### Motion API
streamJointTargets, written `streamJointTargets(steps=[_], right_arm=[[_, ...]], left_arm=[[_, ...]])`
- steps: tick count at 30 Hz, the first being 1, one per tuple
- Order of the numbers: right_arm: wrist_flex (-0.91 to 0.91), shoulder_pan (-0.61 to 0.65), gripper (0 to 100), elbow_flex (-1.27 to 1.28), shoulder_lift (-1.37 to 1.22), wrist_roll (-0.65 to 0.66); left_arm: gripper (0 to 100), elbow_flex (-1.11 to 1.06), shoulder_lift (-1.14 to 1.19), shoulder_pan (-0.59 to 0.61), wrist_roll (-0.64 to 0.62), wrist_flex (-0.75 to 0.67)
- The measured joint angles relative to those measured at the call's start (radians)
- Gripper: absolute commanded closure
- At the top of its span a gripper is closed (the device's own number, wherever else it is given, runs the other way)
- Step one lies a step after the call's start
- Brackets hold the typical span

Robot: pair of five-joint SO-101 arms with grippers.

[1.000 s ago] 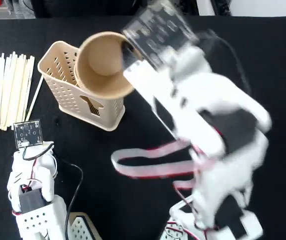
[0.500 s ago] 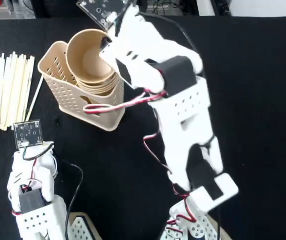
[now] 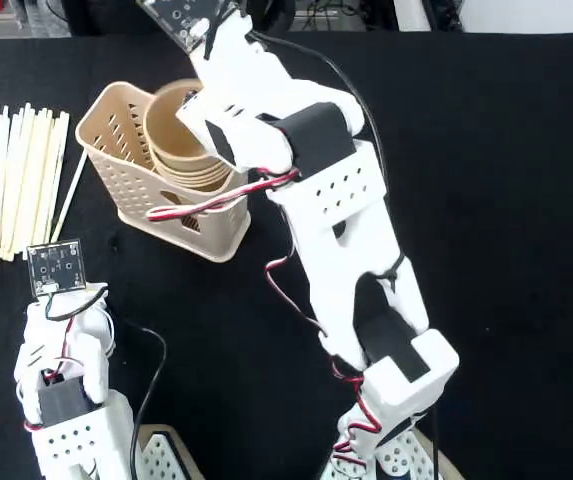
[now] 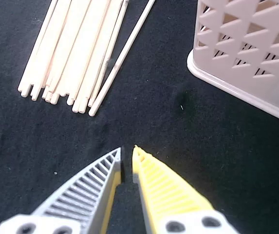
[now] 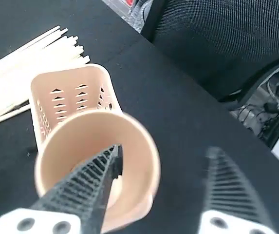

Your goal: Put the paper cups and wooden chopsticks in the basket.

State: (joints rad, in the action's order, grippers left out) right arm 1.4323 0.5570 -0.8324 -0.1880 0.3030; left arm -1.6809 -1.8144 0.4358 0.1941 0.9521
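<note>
While the cups sit nested in the basket, the chopsticks lie out on the table

Stacked one inside another, the paper cups point(image 3: 188, 140) stand upright in the basket point(image 3: 126, 175), filling the end nearer the right arm point(image 3: 336, 230). Several rims show one above the other, and the top cup rises above the basket wall. From the right wrist view, the cups point(image 5: 139, 163) open upward with the basket point(image 5: 66, 92) behind them. The right gripper point(image 5: 163, 151) hangs directly over the stack with its jaws spread wide: one dark finger points down into the mouth of the top cup, and the other is outside the rim and apart from it. Whether the inner finger touches the cup wall cannot be told.

The wooden chopsticks point(image 3: 21, 180) lie in a loose bundle on the black table point(image 3: 506, 200), beside the basket on the side away from the right arm. One stick lies slanted at the bundle's edge, nearest the basket. The left gripper point(image 4: 127, 152) is low over the table, near the ends of the chopsticks point(image 4: 76, 53) and beside the basket point(image 4: 246, 53). Its jaws are drawn together to a thin slit, with nothing between them
</note>
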Motion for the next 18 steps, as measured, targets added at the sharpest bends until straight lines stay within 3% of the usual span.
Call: streamJointTargets(steps=[9, 13, 18], right_arm=[[0.123, -0.025, 74.8, 0.000, 0.267, 0.100], [0.285, -0.092, 74.8, -0.002, 0.410, 0.100], [0.298, -0.207, 74.8, 0.141, 0.637, 0.106]], left_arm=[[95, 0.000, 0.000, 0.000, 0.000, 0.000], [95, 0.000, 0.000, 0.000, 0.000, 0.000], [95, 0.000, 0.000, 0.000, 0.000, 0.000]])
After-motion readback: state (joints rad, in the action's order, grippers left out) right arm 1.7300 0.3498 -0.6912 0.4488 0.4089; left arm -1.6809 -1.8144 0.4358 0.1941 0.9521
